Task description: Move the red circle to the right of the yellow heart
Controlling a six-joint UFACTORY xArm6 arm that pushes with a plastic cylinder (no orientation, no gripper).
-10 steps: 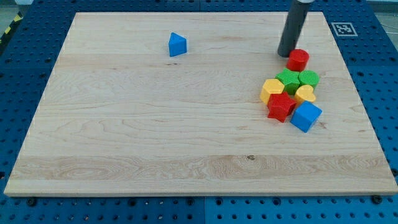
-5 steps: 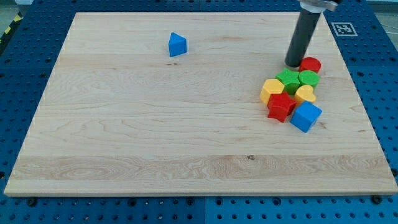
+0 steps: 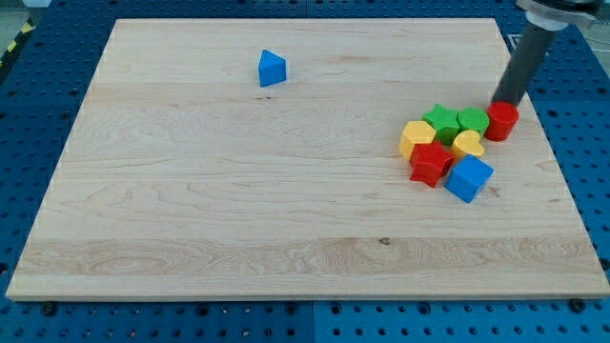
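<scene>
A robotics lab or test bench. A pale wooden board (image 3: 238, 191) lies on a blue metal base plate (image 3: 586, 143) drilled with a regular grid of holes, the kind used for mounting equipment. At the far right a printed black-and-white fiducial marker (image 3: 515, 42) sits on the base plate just off the board's corner, and yellow-black hazard tape (image 3: 17, 40) shows at the far left.

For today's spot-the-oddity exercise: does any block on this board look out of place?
Yes: the blue triangle sits alone near the view's top left, far from the cluster of other blocks at the right. Nothing looks damaged or tipped. My tip stands against the far side of the red circle.
</scene>
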